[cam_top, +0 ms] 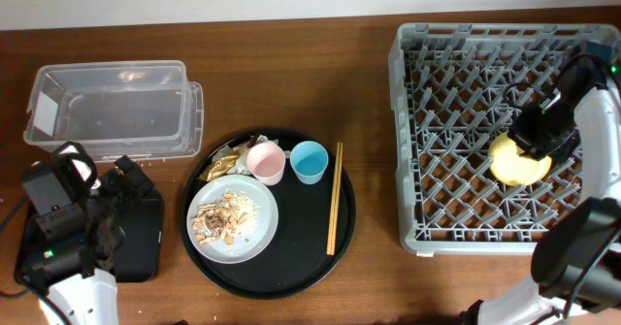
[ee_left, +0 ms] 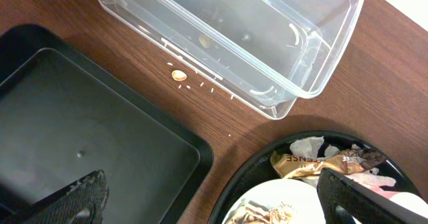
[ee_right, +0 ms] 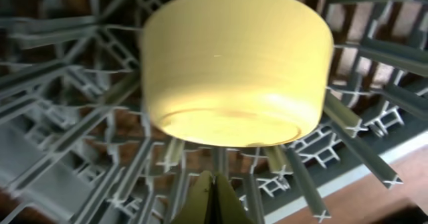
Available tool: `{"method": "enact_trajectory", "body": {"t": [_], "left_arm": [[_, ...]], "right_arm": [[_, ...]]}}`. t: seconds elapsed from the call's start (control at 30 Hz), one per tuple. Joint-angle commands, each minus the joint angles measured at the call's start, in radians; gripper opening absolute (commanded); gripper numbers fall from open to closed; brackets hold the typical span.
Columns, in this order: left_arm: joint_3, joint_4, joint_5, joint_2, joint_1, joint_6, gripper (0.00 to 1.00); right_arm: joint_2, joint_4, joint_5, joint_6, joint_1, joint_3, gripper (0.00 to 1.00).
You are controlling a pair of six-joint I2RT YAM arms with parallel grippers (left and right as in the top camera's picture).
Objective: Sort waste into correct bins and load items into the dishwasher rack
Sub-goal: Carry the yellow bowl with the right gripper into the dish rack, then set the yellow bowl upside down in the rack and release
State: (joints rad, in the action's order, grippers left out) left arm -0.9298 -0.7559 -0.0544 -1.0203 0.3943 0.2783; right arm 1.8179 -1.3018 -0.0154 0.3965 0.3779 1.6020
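The yellow bowl [cam_top: 519, 160] lies bottom-up among the pegs of the grey dishwasher rack [cam_top: 456, 121]. In the right wrist view the bowl [ee_right: 234, 70] fills the upper middle of the frame. My right gripper [ee_right: 212, 200] is shut and empty just short of it, and shows overhead [cam_top: 536, 131]. On the round black tray [cam_top: 342, 233] sit the grey plate [cam_top: 254, 230] with food scraps [cam_top: 221, 220], the pink cup [cam_top: 266, 162], the blue cup [cam_top: 310, 161], the chopsticks [cam_top: 335, 199] and a gold wrapper [cam_top: 225, 162]. My left gripper [ee_left: 214, 204] is open and empty above the shallow black tray [ee_left: 80, 117].
The clear tub [cam_top: 112, 112] stands at the back left, and shows in the left wrist view [ee_left: 234, 30]. A few crumbs [ee_left: 178, 75] lie on the table beside it. The shallow black tray [cam_top: 146, 238] lies under my left arm. The gold wrapper [ee_left: 321, 160] is near the right finger.
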Motion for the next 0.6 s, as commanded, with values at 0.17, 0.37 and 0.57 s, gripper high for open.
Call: {"method": "enact_trajectory", "body": {"t": [0.17, 0.37, 0.57], "left_arm": [[-0.014, 0.002, 0.007, 0.0, 0.004, 0.01, 0.99], [-0.014, 0.002, 0.007, 0.0, 0.004, 0.009, 0.99], [-0.014, 0.002, 0.007, 0.0, 0.004, 0.01, 0.99]], "right_arm": [[0.031, 0.027, 0.08, 0.032, -0.003, 0.002, 0.04], [0.053, 0.121, 0.081, 0.032, -0.002, 0.002, 0.04], [0.053, 0.183, 0.082, 0.031, 0.022, 0.008, 0.04]]}}
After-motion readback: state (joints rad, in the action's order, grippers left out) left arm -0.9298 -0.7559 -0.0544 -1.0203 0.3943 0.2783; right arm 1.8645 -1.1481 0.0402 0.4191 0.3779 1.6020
